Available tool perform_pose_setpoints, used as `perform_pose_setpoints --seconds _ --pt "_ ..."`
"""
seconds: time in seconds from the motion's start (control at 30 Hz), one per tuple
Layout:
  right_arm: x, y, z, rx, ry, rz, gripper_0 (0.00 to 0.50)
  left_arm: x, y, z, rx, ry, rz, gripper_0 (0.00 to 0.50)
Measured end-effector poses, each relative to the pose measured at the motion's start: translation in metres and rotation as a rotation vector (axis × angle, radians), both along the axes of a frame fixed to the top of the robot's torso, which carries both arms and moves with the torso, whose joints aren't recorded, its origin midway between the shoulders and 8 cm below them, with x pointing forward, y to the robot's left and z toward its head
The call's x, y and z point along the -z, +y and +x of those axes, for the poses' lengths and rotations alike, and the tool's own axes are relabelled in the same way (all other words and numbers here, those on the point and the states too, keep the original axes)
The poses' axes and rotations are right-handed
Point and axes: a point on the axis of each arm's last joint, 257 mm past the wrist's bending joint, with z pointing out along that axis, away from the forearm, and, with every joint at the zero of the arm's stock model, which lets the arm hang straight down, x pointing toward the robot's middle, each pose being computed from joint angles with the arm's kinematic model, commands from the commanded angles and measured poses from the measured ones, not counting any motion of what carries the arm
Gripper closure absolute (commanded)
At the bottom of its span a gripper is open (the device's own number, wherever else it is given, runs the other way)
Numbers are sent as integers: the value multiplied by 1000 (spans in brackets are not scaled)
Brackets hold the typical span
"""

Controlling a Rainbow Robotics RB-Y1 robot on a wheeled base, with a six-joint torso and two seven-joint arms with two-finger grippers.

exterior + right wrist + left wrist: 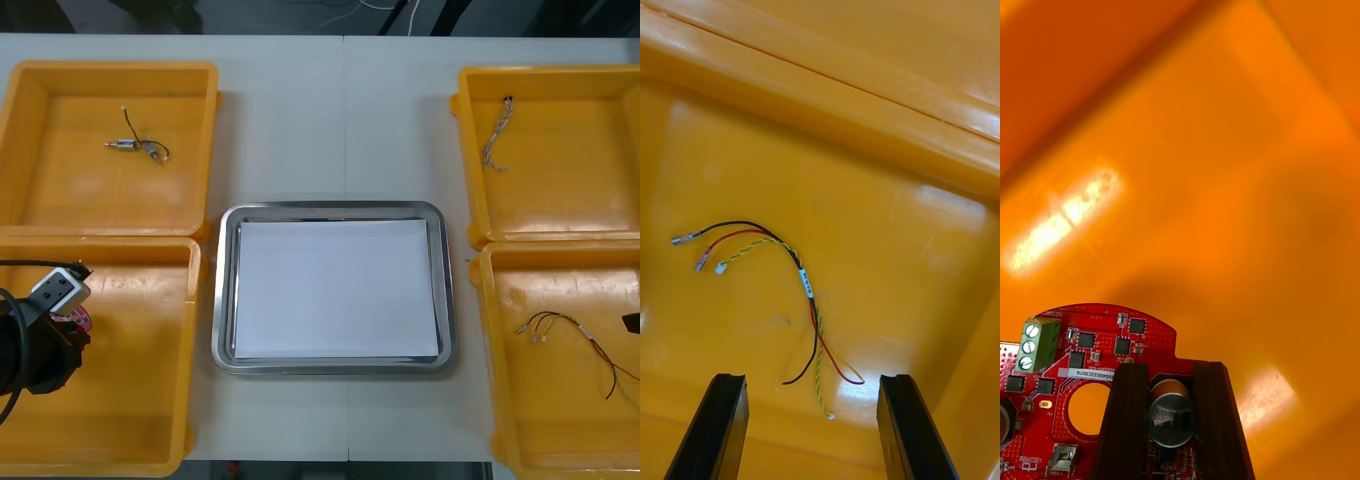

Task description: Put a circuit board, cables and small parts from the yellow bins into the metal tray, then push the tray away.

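Tray (224,300) centre of desk (330,120), nothing in it. Board (1090,360) in near-left bin (130,400); left end effector (1171,375) pinching it by a round component (1171,414), a small hold that may twist out on lift. Right end effector (814,382) spread above red-yellow cable (801,277).

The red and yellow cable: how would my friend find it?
Find the metal tray, then the yellow bin at its right, nearer the robot. The red and yellow cable lies loose on its floor, near the open right gripper. Unlike the pale twisted cable beyond, it has red, black and yellow strands.
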Motion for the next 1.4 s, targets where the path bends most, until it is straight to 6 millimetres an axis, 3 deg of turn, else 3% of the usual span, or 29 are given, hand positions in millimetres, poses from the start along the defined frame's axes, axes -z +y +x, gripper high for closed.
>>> perform_pose_setpoints --seconds 0.3,0.63,1.17,1.4 --pt "5 -4 13 -291 12 -171 0 14 21 -6 -52 17 -3 500" --pt "26 -19 20 -246 33 -115 0 26 27 -7 -78 39 -14 500" --pt "46 -10 36 -256 -14 -93 0 43 6 -3 -48 58 -47 500" --pt "57 -13 31 -246 -10 -100 0 49 1 -3 -38 68 -51 496"
